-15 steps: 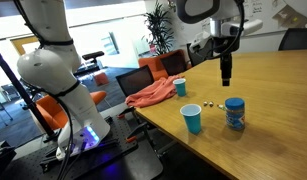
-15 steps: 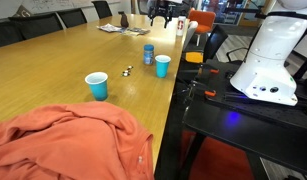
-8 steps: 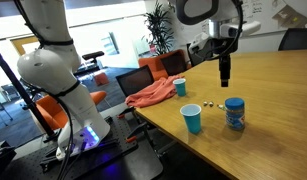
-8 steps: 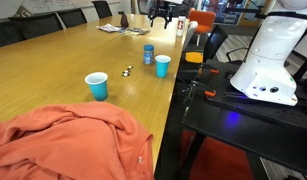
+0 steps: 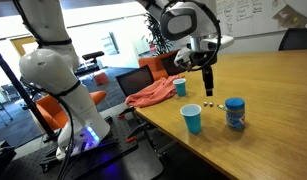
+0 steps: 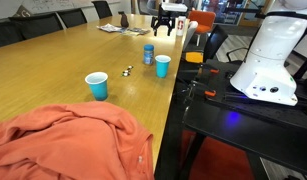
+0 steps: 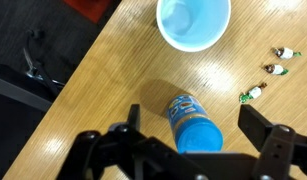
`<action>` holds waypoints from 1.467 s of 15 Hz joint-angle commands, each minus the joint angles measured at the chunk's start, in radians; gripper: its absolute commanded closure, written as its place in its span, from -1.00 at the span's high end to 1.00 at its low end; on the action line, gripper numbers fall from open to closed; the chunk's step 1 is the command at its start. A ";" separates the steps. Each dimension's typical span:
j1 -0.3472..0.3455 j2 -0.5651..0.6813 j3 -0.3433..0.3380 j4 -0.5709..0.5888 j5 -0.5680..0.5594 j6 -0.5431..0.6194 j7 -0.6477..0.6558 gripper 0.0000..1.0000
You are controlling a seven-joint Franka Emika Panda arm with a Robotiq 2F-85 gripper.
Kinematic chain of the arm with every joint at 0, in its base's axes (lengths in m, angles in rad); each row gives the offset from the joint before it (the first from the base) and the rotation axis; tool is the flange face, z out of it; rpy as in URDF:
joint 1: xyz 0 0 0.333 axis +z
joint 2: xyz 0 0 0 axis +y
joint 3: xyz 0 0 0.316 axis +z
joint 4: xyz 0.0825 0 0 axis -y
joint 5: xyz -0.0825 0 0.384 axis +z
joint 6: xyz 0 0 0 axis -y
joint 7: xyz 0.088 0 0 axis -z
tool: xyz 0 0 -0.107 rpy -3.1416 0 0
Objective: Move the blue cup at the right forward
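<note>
Fingers [image 7: 263, 135] of the gripper [image 7: 193, 125] are standing spread wide and are gripping nothing; only air is showing between them in the wrist view. In both exterior views the gripper [image 5: 206, 88] [image 6: 166, 27] is hanging above the wooden table [image 5: 278, 85] [image 6: 48, 60], up and to one side of the blue canister [image 5: 234, 113] [image 6: 148, 54] and clear of it.

An orange cloth [image 5: 151, 96] [image 6: 63, 140] is lying bunched at the table's edge, well apart from the canister. The canister [image 7: 196, 122] itself is standing upright with its blue lid on.

The blue cup [image 5: 192, 119] [image 6: 162, 66] is sitting upright just beside the canister, on the side nearer the table's edge, not touching it. From the wrist its open mouth [image 7: 194, 22] is facing up. A darker teal cup [image 5: 180, 87] [image 6: 97, 86] is standing farther from the canister, close to the cloth.

Three tiny bits [image 5: 208, 102] [image 6: 127, 70] [image 7: 268, 80] are lying near the canister, on the side away from the table's edge; they look like small wrapped sweets.
</note>
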 commanded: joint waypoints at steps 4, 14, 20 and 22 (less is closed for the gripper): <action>0.038 -0.071 0.028 -0.174 0.031 0.128 -0.058 1.00; 0.080 0.069 0.107 -0.140 0.127 0.187 -0.038 1.00; 0.104 0.153 0.098 -0.116 0.103 0.265 -0.020 1.00; 0.108 0.183 0.093 -0.100 0.098 0.293 -0.016 1.00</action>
